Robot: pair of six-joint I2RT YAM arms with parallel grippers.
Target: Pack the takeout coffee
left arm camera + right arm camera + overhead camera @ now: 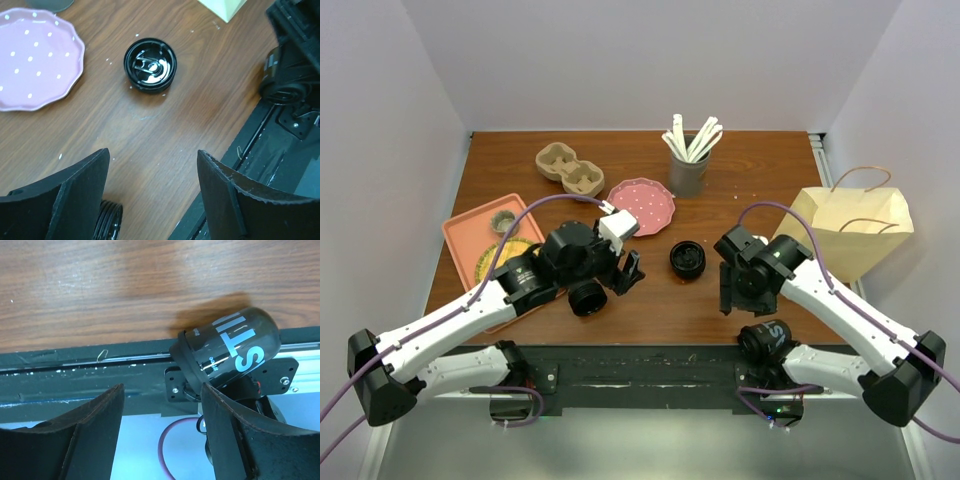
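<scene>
— Looking down from above first: is anything packed?

— Nothing I can see. The paper bag [850,235] stands at the right of the table [770,170], its inside hidden from here. The cardboard cup carrier [570,170] at the back has both wells bare. The black lid [687,260] lies alone mid-table, between the two arms, and the black cup [767,340] lies on its side at the near edge, by the right arm's base.

— And the grippers?

— The left gripper [625,272] hangs just beside a second black round piece [587,297]; whether that is a cup or a lid, I cannot tell. The right gripper [732,290] hangs near the tipped cup.

— What does the left wrist show?

— Its fingers [75,200] stand wide apart with nothing gripped between them. The lid [150,65] lies ahead, open side up, near the pink plate [35,60] but not touching it.

— And the right wrist?

— Same story: the right gripper [160,435] is spread and carrying nothing. The cup [230,347] lies just beyond one finger, on the dark strip along the table edge, white lettering upward.

— So how far along?

— Barely begun, I'd say. The cup needs standing up, the lid fitting on, then the carrier and the bag. None of that is done yet.
</scene>
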